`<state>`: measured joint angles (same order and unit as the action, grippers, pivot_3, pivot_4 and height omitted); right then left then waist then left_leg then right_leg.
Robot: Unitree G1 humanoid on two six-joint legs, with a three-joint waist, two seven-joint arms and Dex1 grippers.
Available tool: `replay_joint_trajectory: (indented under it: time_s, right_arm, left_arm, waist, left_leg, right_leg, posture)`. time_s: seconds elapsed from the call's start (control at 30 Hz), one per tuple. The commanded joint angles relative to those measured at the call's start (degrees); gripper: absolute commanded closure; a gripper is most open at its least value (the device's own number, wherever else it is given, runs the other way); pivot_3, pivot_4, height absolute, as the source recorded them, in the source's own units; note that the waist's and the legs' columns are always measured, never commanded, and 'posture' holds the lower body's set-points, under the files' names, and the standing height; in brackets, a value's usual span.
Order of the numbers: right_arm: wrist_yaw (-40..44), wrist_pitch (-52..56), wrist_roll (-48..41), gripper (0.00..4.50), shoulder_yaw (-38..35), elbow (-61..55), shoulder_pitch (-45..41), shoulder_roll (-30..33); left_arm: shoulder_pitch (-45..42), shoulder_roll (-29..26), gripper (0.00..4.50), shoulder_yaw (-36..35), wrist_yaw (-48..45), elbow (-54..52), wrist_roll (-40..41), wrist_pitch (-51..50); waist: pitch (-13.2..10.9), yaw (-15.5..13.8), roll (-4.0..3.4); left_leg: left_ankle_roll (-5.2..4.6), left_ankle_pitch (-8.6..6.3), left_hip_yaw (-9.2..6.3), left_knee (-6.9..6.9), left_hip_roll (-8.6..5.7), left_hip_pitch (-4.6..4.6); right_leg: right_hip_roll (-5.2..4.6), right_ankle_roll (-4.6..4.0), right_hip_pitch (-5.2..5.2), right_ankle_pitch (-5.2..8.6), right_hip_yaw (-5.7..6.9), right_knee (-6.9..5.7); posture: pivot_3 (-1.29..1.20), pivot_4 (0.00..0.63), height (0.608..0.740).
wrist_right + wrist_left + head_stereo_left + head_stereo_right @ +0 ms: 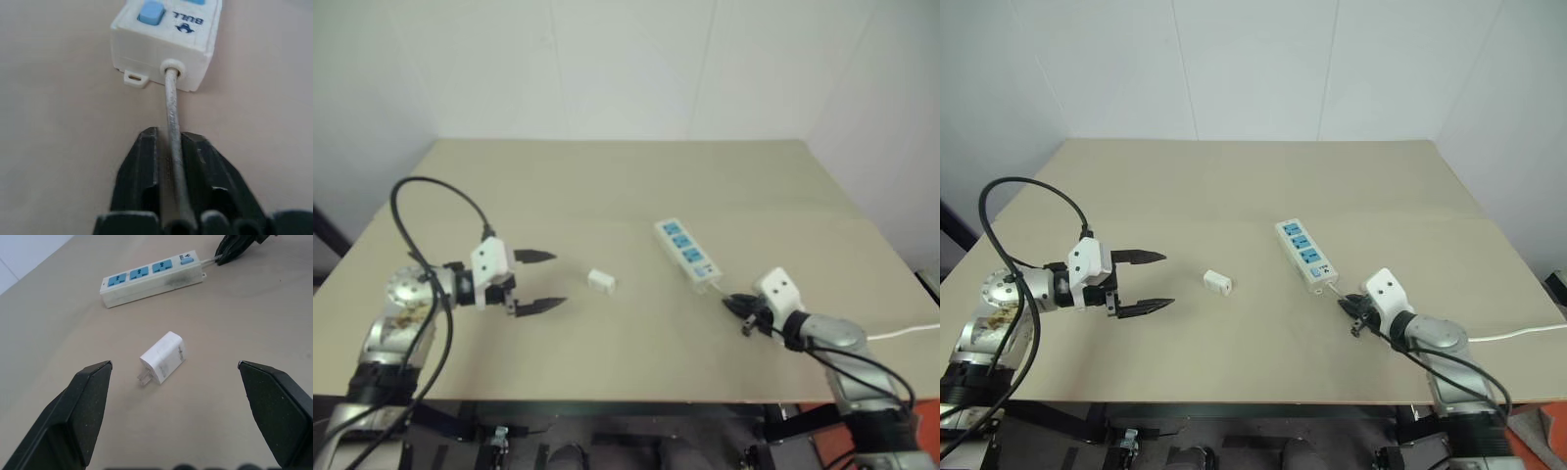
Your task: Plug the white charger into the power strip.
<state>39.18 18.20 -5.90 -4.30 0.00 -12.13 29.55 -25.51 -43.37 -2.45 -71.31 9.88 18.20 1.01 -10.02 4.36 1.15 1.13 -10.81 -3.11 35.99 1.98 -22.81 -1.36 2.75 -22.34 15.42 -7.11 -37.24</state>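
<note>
The right claw [1355, 315] is slightly open around the strip's thin cord [172, 127]: in the right wrist view the cord runs between the two black fingers [142, 181], close to where it leaves the end of the strip. The left claw [546, 281] hangs over the table [607, 186] with its fingers spread wide and nothing between them.

From the left claw, the charger [601, 281] lies at about 3 o'clock, near the fingertips and apart from them. It is a small white block lying on its side, with two metal prongs [145, 377] showing in the left wrist view, aimed toward that claw.

The strip [1303, 255] lies flat at about 10 o'clock from the right claw, a long white bar with three blue sockets and a blue switch [150, 11] at its cord end. Charger and strip lie well apart; the sockets hold nothing.
</note>
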Motion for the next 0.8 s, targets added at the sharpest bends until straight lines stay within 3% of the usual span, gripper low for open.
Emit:
replay_joint_trajectory:
  time_s: [0.03,0.23,0.8]
  right_arm:
    - [-4.1,-1.1,-2.4,2.14,-2.7,-4.9,-0.1,-2.6]
    - [-7.7,-3.6,-2.6,0.02,-1.8,-6.1,0.7,-6.1]
    - [-13.4,-10.8,-0.6,0.02,0.2,5.1,-4.7,-12.5]
  left_arm:
    - [-1.2,-0.7,0.00,-0.3,-1.5,0.3,0.2,1.4]
    - [-0.7,-1.1,0.00,-1.0,-1.3,0.7,-0.3,2.2]
    - [0.1,-0.8,0.00,-0.9,0.8,0.2,-0.7,3.2]
  waist:
    - [0.0,-0.1,0.00]
    - [0.0,-0.5,0.00]
    - [0.0,-0.4,0.00]
  left_leg:
    - [0.00,0.00,0.00,0.00,0.00,-0.04]
    - [0.00,-0.01,-0.02,-0.02,-0.03,-0.25]
    - [0.00,0.00,0.00,-0.01,-0.03,-0.27]
  right_leg:
    - [0.00,0.00,-0.03,0.00,-0.01,0.01]
    - [-0.09,0.00,-0.08,0.01,0.07,0.13]
    - [-0.10,-0.02,-0.14,-0.01,0.05,0.10]
  posture:
    - [0.00,0.150,0.740]
    - [0.00,0.150,0.740]
    - [0.00,0.150,0.740]
